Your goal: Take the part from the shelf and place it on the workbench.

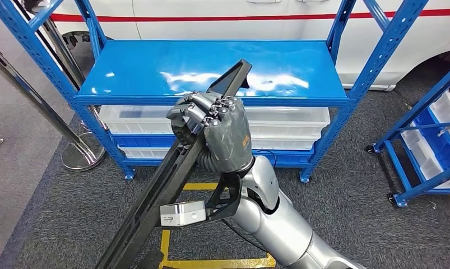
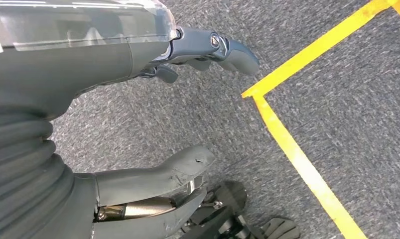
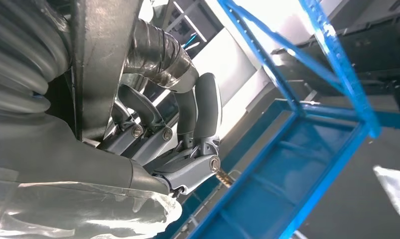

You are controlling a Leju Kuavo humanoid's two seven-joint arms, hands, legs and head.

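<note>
A long black part [image 1: 161,193], a slim bar with a flat angled tip, slants from the bottom left of the head view up to the shelf's front edge. My right hand [image 1: 219,131] grips it near its upper end, fingers curled around it; the tip [image 1: 232,78] pokes out above the fist over the blue shelf top [image 1: 155,70]. In the right wrist view the fingers [image 3: 198,112] wrap the dark part [image 3: 105,59]. My left hand [image 2: 153,124] hangs over grey carpet, thumb and fingers apart, holding nothing.
The blue metal shelf [image 1: 211,101] stands ahead with white plastic bins [image 1: 290,120] on lower levels. A second blue rack [image 1: 430,145] with bins is at the right. A chrome stanchion post [image 1: 82,154] stands left. Yellow floor tape [image 1: 211,188] marks the carpet. A white vehicle [image 1: 211,17] is behind.
</note>
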